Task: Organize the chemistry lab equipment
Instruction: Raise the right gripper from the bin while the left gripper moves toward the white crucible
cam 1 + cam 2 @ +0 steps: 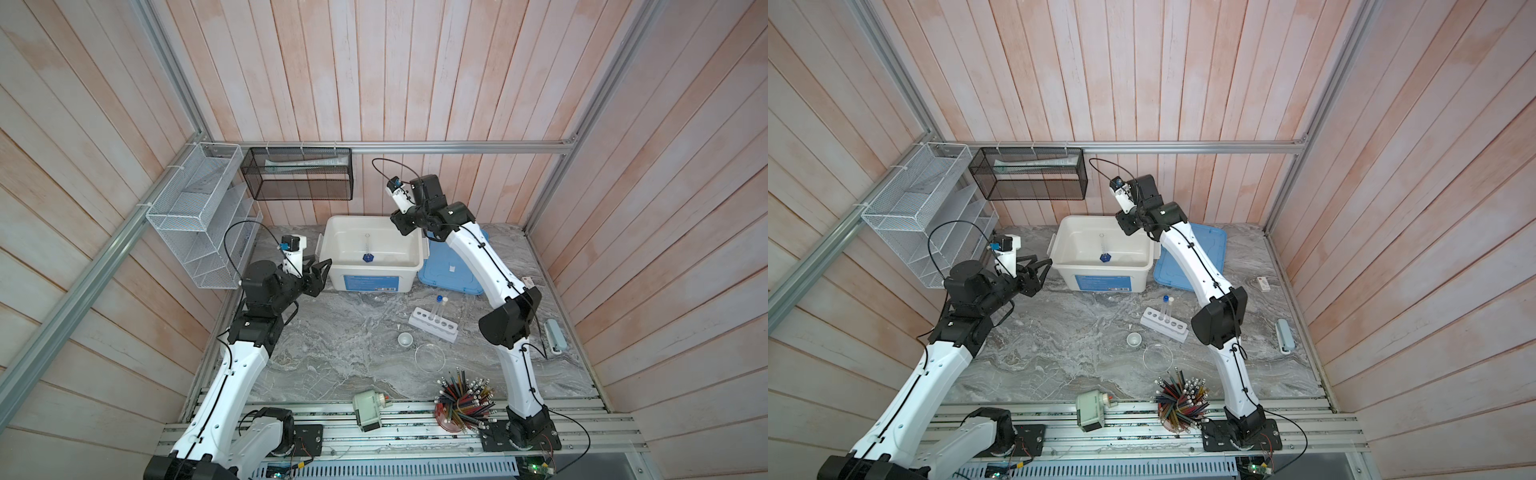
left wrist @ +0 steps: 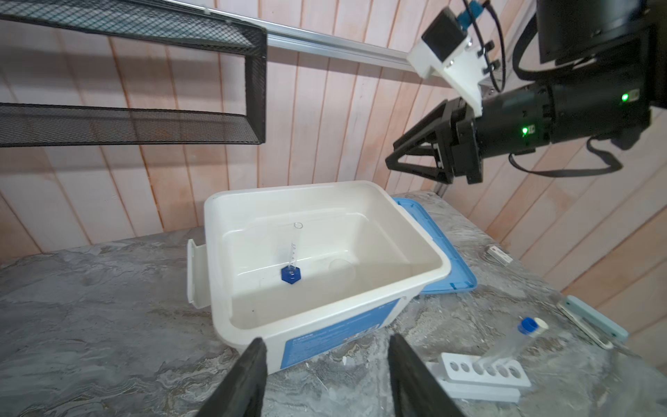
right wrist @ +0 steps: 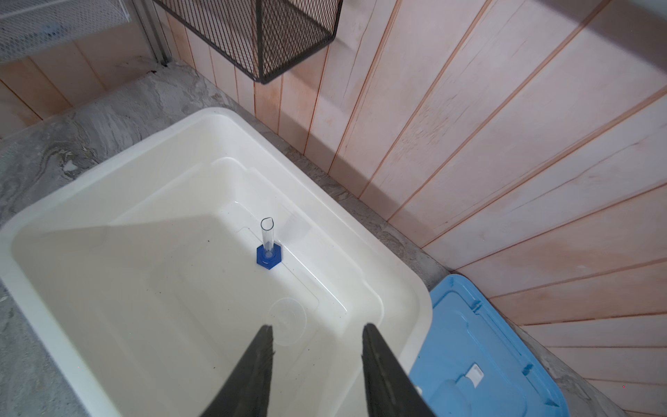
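White plastic bin [image 2: 213,270] holds the small blue-based clear cylinder [image 3: 267,245] upright and 1 clear round dish [image 3: 288,317] flat under my right gripper [image 3: 317,326], fingers apart and empty, so I would rise straight, clear of the cylinder, while my left gripper [image 2: 326,339] hovers beside the bin, fingers likewise apart and empty.

Seen from high overhead in both top views, facing steeply down on the whole tabletop [image 1: 332,345]. From each wrist, closer and oblique — sharing the white bin [image 2: 288,190] and blue-based cylinder [image 3: 267,242] inside.
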You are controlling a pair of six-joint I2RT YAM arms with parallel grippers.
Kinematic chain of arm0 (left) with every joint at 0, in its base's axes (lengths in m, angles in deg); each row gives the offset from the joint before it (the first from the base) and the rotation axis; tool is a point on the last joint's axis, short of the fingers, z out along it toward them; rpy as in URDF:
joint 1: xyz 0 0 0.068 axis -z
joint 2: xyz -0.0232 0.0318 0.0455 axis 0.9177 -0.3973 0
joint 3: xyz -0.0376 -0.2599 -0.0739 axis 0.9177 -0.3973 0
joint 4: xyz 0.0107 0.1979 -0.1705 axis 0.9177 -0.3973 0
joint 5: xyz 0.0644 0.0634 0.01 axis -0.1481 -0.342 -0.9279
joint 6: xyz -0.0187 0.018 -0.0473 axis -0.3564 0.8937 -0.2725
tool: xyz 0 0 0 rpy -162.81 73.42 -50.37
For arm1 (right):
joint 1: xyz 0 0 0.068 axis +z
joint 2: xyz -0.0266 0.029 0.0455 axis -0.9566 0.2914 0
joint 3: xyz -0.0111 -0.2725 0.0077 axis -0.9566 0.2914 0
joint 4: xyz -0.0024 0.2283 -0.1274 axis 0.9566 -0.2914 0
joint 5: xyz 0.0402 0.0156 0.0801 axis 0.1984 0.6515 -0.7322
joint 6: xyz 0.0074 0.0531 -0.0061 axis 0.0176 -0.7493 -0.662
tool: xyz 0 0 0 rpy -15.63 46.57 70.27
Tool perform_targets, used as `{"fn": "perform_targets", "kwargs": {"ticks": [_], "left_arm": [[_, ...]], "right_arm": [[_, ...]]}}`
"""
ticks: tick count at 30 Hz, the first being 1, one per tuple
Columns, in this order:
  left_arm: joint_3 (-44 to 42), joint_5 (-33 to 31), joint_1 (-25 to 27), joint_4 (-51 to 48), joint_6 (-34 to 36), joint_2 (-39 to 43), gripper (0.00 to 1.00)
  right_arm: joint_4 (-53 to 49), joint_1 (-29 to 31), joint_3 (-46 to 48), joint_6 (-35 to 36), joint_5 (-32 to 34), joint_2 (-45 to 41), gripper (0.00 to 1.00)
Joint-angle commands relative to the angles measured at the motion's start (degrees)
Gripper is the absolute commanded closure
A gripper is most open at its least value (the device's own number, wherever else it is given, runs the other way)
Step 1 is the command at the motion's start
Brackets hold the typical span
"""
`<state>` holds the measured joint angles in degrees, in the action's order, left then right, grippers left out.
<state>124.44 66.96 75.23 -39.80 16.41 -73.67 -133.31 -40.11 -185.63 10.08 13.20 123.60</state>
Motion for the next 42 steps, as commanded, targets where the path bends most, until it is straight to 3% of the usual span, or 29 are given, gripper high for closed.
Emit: {"fn": "perform_targets", "kwargs": {"ticks": [1,8,13,18,26,42], "left_arm": [[3.6,-0.9,6.5,-8.6,3.5,-0.4,0.44],[3.8,-13.5,21.4,-20.8,-0.1,-5.0,0.48],[3.5,-21.1,32.0,-20.2,-8.4,-12.8,0.49],[4.8,-21.7,34.6,-18.2,-9.9,-22.0,0.49],[5.8,-19.1,36.1,-14.8,-10.2,-31.0,0.5],[6.7,-21.8,39.3,-14.3,-7.5,-39.0,0.51]], "right_arm": [[-0.8,0.3,6.5,-0.9,2.8,-8.2,0.58],[16.8,-0.2,43.8,-5.4,9.3,-35.5,0.58],[19.1,-4.6,58.4,-10.4,8.4,-49.1,0.58],[18.8,-8.5,68.6,-12.9,6.2,-58.0,0.58],[16.2,-14.8,74.1,-13.9,2.6,-65.2,0.58],[18.1,-16.1,76.6,-14.5,0.6,-63.4,0.58]]}}
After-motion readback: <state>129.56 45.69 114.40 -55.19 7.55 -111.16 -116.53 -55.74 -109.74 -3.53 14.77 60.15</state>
